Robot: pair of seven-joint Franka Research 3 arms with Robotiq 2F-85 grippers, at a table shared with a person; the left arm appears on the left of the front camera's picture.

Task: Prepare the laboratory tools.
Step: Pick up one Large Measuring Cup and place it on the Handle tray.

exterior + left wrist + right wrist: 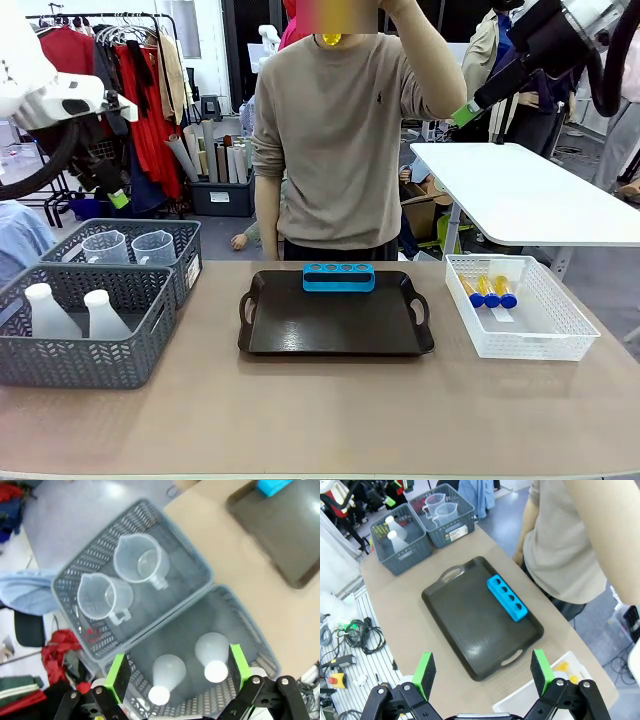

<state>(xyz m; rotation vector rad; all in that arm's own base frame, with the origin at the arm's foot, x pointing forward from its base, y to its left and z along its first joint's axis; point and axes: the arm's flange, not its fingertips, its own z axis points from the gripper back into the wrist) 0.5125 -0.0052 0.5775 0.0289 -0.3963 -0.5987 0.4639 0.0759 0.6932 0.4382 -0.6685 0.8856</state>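
Left gripper [178,674] hovers over the grey baskets, fingers [119,677] spread wide, holding nothing. Below it I see two white conical flasks [212,655] upright in the near grey basket [90,362]. Two clear measuring beakers [137,560] stand side by side in the far grey basket [188,262], which sits right against the near one. Right gripper [482,672] is high above the table, fingers also spread, holding nothing, looking down on the black tray [470,625]. Blue tube rack [339,277] with four holes sits at the tray's far edge. Amber tubes [488,291] with blue caps lie in the white lattice basket [560,335], right of the tray. I count three from the front. Person [340,140] stands at the far side behind the tray, one arm raised.
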